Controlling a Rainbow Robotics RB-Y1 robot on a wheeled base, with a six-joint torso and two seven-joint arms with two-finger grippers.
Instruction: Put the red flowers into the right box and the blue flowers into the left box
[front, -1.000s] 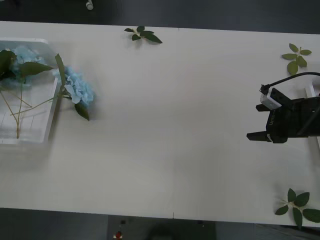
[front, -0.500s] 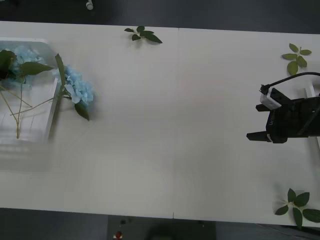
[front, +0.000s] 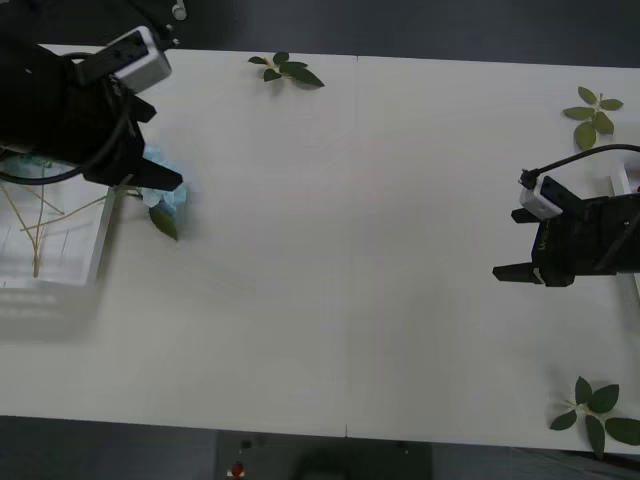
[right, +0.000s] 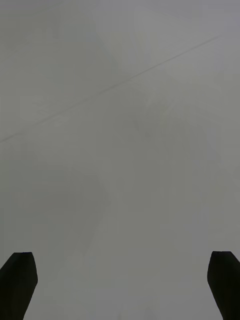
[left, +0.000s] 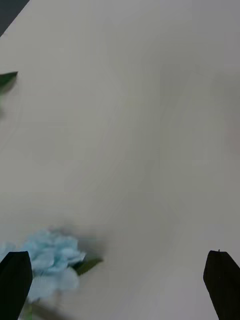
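We are hovering our left gripper (front: 165, 183) over the far-left side of the worktop (front: 350, 250), its fingers spread wide with nothing between them. In the left wrist view the gripper (left: 119, 285) is looking down on one head of the blue flowers (left: 47, 262), which is lying on the worktop just beside one of our fingers. In the front view that pale cluster (front: 172, 196) is peeking out from under the arm, outside the left box (front: 60, 275), while thin stems are lying across the tray. We judge this bloom is hanging over the rim and is yet to be tucked in, so the blue side looks nearly done but not finished.

Our right gripper (front: 500, 272) is waiting at the right side of the worktop, fingers apart and holding nothing, near the thin pale rim of the right box (front: 622, 185). We are seeing no red flowers on the worktop, so we cannot tell how that half stands. Loose leaf sprigs (front: 287, 69) are lying around the edges
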